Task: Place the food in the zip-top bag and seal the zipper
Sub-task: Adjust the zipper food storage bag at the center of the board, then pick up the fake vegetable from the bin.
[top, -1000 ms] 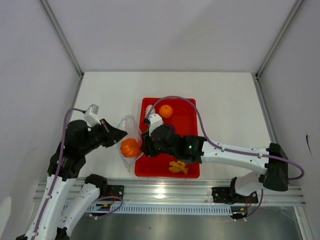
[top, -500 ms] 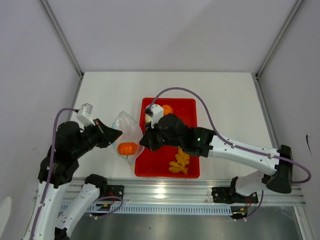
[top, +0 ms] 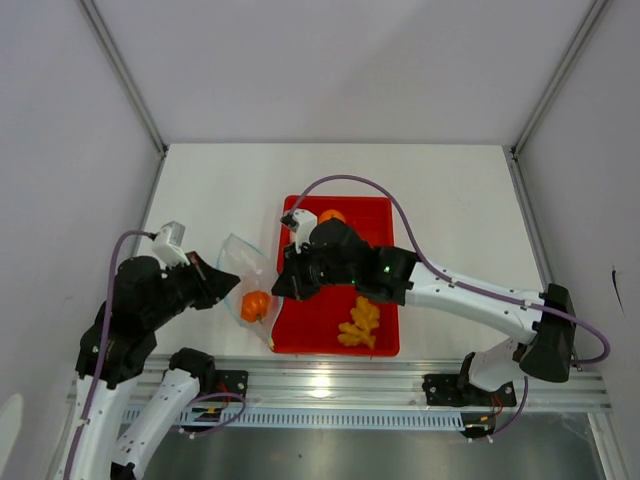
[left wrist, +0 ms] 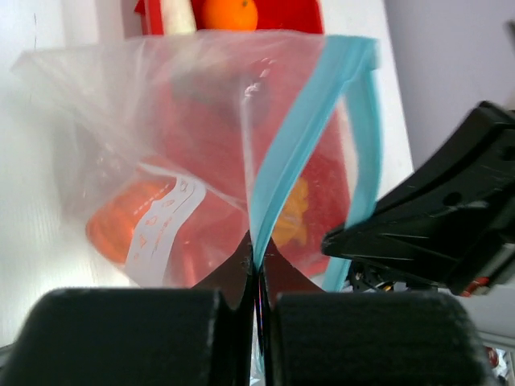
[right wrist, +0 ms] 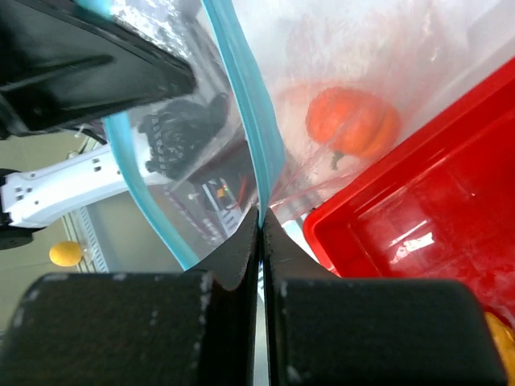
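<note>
The clear zip-top bag (top: 243, 268) hangs between my two grippers at the red tray's left edge. An orange pumpkin (top: 255, 305) lies inside the bag (left wrist: 121, 121), showing through the plastic in both wrist views (left wrist: 125, 227) (right wrist: 352, 121). My left gripper (left wrist: 257, 256) is shut on the blue zipper (left wrist: 294, 137) strip. My right gripper (right wrist: 261, 215) is shut on the zipper's other side (right wrist: 245, 96), so the mouth stands parted. From above, the left gripper (top: 226, 284) and right gripper (top: 277, 290) face each other across the bag. An orange (top: 332, 216) and yellow ginger (top: 358, 322) lie in the tray.
The red tray (top: 385, 215) sits mid-table, right of the bag, under my right arm (top: 450, 290). Its near edge lies close to the table's front rail (top: 330, 378). White walls with metal posts close in the table's left, right and back.
My right gripper has shut on the bag's blue strip, having stood partly open by the pumpkin. The pumpkin now rests inside the bag. My left arm has shifted nearer and the bag's mouth has spread.
</note>
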You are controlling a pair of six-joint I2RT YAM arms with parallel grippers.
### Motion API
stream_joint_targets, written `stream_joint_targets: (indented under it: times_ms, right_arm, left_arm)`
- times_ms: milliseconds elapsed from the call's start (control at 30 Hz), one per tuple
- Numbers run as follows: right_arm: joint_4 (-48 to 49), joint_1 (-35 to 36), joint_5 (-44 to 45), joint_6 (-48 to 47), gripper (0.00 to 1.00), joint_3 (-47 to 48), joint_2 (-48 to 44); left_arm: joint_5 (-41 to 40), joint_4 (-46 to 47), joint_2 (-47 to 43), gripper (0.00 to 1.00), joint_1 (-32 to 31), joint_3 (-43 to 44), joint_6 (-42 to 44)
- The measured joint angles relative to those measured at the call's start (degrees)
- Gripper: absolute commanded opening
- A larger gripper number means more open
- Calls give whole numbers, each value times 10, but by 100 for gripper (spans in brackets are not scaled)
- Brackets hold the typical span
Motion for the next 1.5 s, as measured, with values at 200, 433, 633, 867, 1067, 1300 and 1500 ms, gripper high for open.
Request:
stream_joint_targets:
  times_ms: [200, 433, 633, 867, 1067, 1300, 1500]
  right_arm:
    - [4, -2, -14, 0, 0, 15, -8]
    - [-14, -34, -29, -7, 70, 48, 32]
    - [-80, -37, 19, -45, 96, 77, 36]
    - [-213, -68, 145, -46, 99, 84, -74]
    - [-298, -121, 227, 3, 99, 24, -145]
    - [-336, -103, 235, 50, 97, -21, -8]
    - [-336, -78, 231, 69, 97, -61, 51]
  left_arm:
    - [-14, -1, -12, 0, 0, 42, 0]
    - [-20, 1, -1, 0, 0, -5, -4]
    - [-30, 15, 9, 1, 0, -6, 0]
    - [-39, 48, 10, 1, 0, -16, 17]
    - [-37, 83, 13, 0, 0, -31, 29]
    - [-16, 124, 14, 1, 0, -70, 29]
    - [3, 143, 7, 1, 0, -96, 26]
